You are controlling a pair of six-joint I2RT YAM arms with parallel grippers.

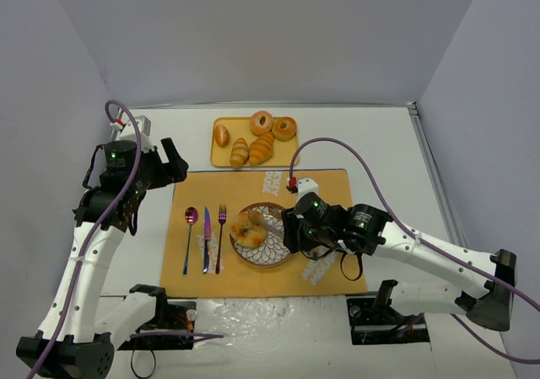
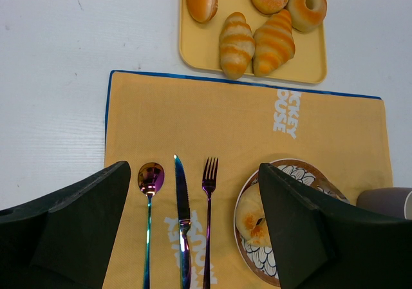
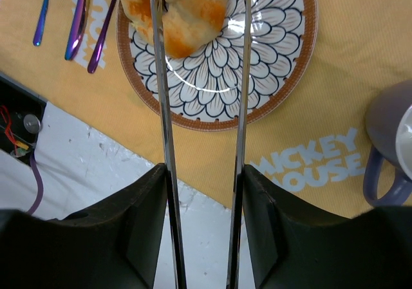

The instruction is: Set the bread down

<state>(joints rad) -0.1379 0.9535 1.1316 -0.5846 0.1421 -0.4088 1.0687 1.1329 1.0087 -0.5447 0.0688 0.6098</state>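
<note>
As seen from above, the bread [image 1: 247, 229] is laid on the left part of the flower-patterned plate [image 1: 274, 259], resting on the dish. In the right wrist view it is flanked by the two thin metal blades of the tongs [image 3: 164, 141]: one blade is crossed over its crust, the other is passed just beside it over bare plate. The tongs are clamped between the fingers of the right gripper [image 3: 204, 173], which are pressed against the outer faces of the blades at a narrow spacing. The plate is set on an orange placemat [image 1: 321, 193]; a spoon [image 1: 190, 227], knife [image 1: 206, 240] and fork [image 1: 221, 227] are lined up to its left, and a grey mug [image 3: 386, 147] is stood to its right. A yellow tray [image 1: 239, 127] of smaller pastries is placed beyond the mat. The left gripper [image 2: 193, 170] is held above the cutlery, spread wide, with nothing between its fingers.
</note>
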